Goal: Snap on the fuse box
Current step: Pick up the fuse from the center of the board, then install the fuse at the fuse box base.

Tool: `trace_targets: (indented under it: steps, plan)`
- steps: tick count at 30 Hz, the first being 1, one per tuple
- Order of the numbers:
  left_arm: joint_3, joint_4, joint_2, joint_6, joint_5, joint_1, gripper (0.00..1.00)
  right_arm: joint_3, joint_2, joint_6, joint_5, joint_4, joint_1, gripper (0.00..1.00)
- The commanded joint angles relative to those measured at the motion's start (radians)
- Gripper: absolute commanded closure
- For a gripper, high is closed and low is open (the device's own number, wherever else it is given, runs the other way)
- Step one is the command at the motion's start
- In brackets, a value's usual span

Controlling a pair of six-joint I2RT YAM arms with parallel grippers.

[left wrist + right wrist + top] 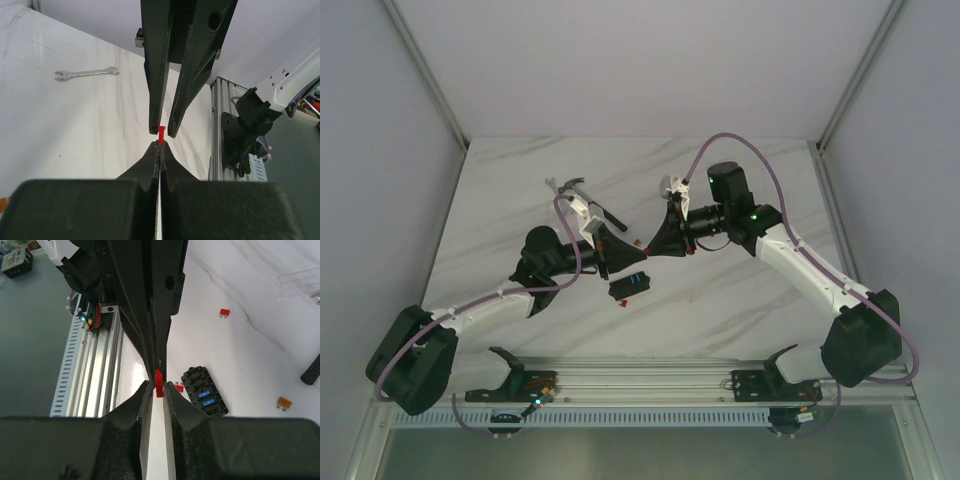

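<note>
One fuse box point(630, 285) lies flat and face up on the bench point(750, 300), with two blue fuses point(205, 399) showing in its slots. From above, its long axis runs on a slant from near-left to far-right. It rests just nearer the arm bases than the spot where my two sets of fingers meet tip to tip, lower than both and touched by neither. One red fuse point(161, 132) stands between those tips. My left fingers point(159, 150) are pressed together on one end of it. My right fingers point(650, 242) stand only narrowly apart, one on each side of its other end, and I cannot tell whether they touch it. From my right wrist the box shows just to the right of the fingertips, slanting from lower right to upper left. Three fuses lie loose: a second red fuse point(179, 387) just beside the box's end, a third red fuse point(225, 313) well apart, and one orange fuse point(284, 402) off to the right. One hammer point(610, 215) and one wrench point(86, 74) lie farther out on the bench.
</note>
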Motion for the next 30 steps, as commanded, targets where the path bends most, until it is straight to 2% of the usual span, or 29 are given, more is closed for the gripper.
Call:
trace_targets:
  steps: [1,8,11,16,19,22,26,30]
  plan:
    - [0.031,0.059,0.010,-0.005,0.027,-0.007,1.00,0.037,0.005,-0.022,-0.051,-0.019,0.005,0.81]
    - [0.032,0.051,0.013,-0.004,0.023,-0.011,1.00,0.036,-0.001,-0.031,-0.052,-0.027,0.006,0.99]
    - [0.032,0.024,0.009,0.001,-0.002,-0.011,0.98,0.029,-0.008,-0.030,-0.027,-0.031,0.005,1.00]
    - [0.007,-0.112,-0.034,0.019,-0.151,-0.011,0.78,0.022,-0.020,0.046,0.085,-0.029,0.012,1.00]
    - [-0.031,-0.205,-0.082,0.008,-0.290,-0.006,0.61,0.010,-0.031,0.125,0.226,-0.020,0.040,1.00]
    - [-0.065,-0.326,-0.140,-0.028,-0.425,0.003,0.49,0.006,-0.039,0.215,0.399,-0.020,0.086,1.00]
    - [-0.083,-0.517,-0.211,-0.095,-0.603,0.014,0.39,0.010,-0.043,0.344,0.595,-0.019,0.141,1.00]
    - [-0.087,-0.666,-0.261,-0.137,-0.684,0.024,0.27,0.026,-0.040,0.431,0.797,-0.034,0.200,1.00]
